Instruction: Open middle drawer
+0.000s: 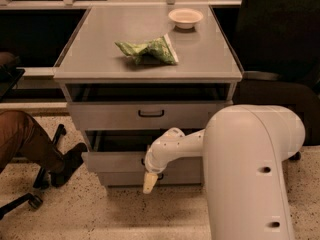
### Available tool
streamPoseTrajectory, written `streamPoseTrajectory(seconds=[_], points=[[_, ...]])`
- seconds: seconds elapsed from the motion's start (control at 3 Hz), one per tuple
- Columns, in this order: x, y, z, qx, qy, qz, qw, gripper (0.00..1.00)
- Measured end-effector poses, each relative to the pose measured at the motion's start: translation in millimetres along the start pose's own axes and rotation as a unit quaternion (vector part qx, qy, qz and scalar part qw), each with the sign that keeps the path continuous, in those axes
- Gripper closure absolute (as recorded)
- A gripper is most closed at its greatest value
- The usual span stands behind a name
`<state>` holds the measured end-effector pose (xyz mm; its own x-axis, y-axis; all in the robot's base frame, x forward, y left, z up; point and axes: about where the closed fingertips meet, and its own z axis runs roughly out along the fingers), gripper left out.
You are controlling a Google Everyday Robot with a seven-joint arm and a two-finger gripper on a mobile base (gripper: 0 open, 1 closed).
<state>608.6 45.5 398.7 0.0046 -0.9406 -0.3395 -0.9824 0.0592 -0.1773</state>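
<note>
The middle drawer runs left-to-right, front facing the frame's bottom (standing slightly out). The gripper hangs before it, state unclear. Grey table, speckled floor.

The scene was viewed from above and in front of the cabinet, angled downward past the near arm; the gripper was seen low, at the middle drawer.

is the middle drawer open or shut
Partly open: the middle drawer stands out from the cabinet, dark gap showing above its front. The gripper hangs just before its lower edge.
</note>
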Motion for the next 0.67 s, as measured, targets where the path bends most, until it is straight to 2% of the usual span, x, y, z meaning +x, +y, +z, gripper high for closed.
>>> streamPoseTrajectory(seconds=[0.33,0.67], points=[[0.0,0.1,0.0,0.000,0.000,0.000,1.0000,0.00],[1.8,9.3,-0.5,-0.012,0.009,-0.005,0.9999,0.00]])
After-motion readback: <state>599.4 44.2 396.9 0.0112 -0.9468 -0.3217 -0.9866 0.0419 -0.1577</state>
